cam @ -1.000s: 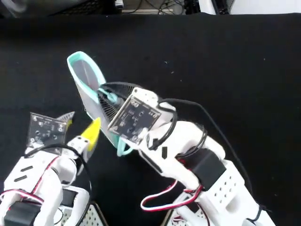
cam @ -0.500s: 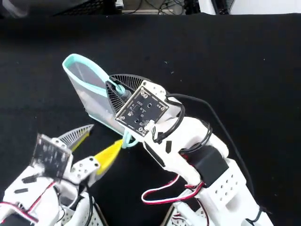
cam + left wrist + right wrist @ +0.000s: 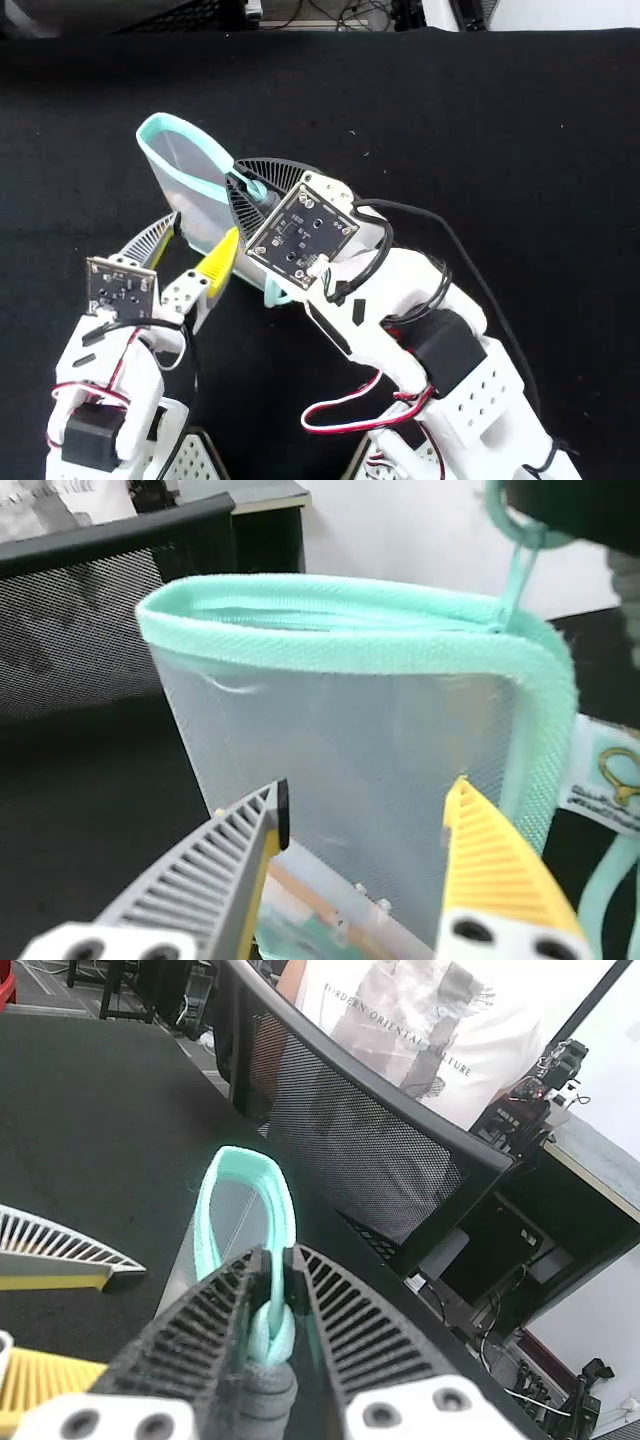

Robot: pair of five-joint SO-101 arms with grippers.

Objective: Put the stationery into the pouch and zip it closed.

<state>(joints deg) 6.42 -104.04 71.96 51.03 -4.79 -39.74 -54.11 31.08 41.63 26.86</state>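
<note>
A translucent pouch (image 3: 180, 175) with a mint-green rim stands tilted on the black table, its mouth (image 3: 340, 610) still open. My right gripper (image 3: 255, 195) is shut on the mint zipper pull (image 3: 270, 1305) at one end of the rim, the pouch (image 3: 243, 1210) hanging just beyond its tips. My left gripper (image 3: 205, 228) is open in front of the lower part of the pouch (image 3: 350, 730), with its grey finger (image 3: 215, 875) and its yellow finger (image 3: 490, 865) on the same side of it. Stationery (image 3: 320, 910) shows faintly through the mesh at the bottom.
The black table (image 3: 480, 130) has free room to the right and far side. A black mesh chair (image 3: 350, 1150) stands past the table's far edge. The right arm's body and cables (image 3: 400, 320) cover the near middle.
My left gripper swung away towards the near edge, then came back up and is now open in front of the pouch. The right gripper kept its hold and shifted the pouch slightly to the right.
</note>
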